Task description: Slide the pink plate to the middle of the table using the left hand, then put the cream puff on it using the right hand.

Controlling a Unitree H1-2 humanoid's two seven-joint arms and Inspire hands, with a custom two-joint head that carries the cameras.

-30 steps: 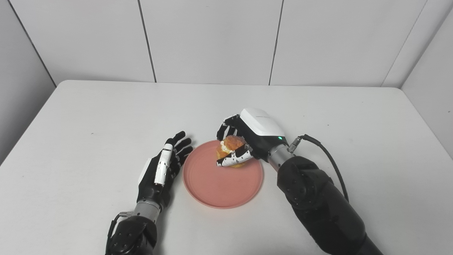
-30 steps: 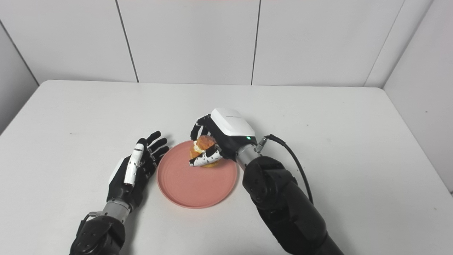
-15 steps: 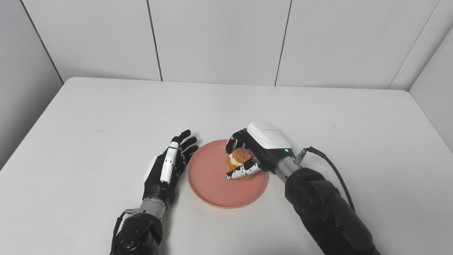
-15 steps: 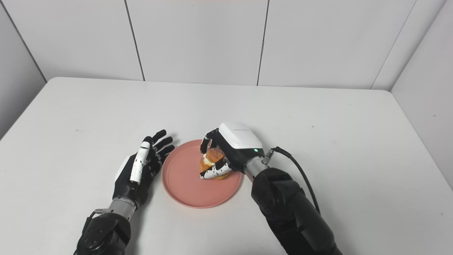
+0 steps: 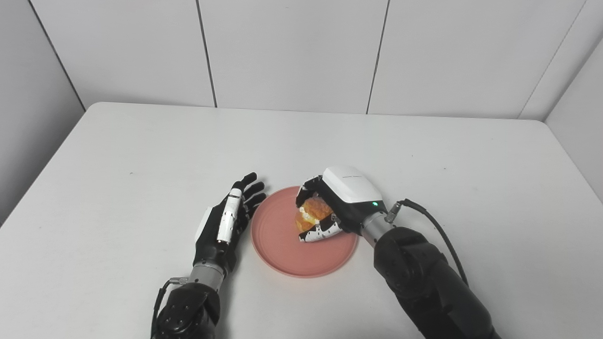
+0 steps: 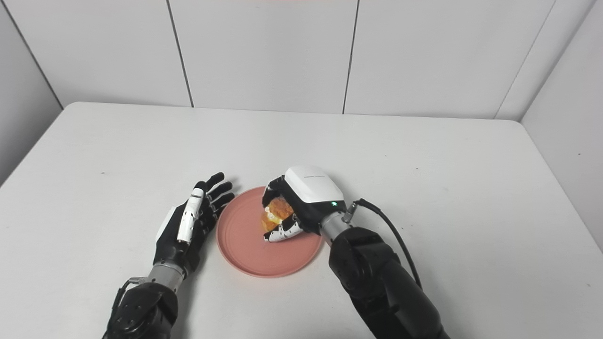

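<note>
Over the pink plate mid-table, our right hand grips the cream puff, our left hand rests spread beside; next, we judge, lower and release

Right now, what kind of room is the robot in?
Probably a robot test booth, not a kitchen: a bare white table, plain white panel walls, and just a pink plate with a cream puff.

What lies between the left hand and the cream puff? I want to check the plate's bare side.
Only the pink plate lies there: its bare left half separates the open left hand from the cream puff, clearest in the left eye view.
</note>
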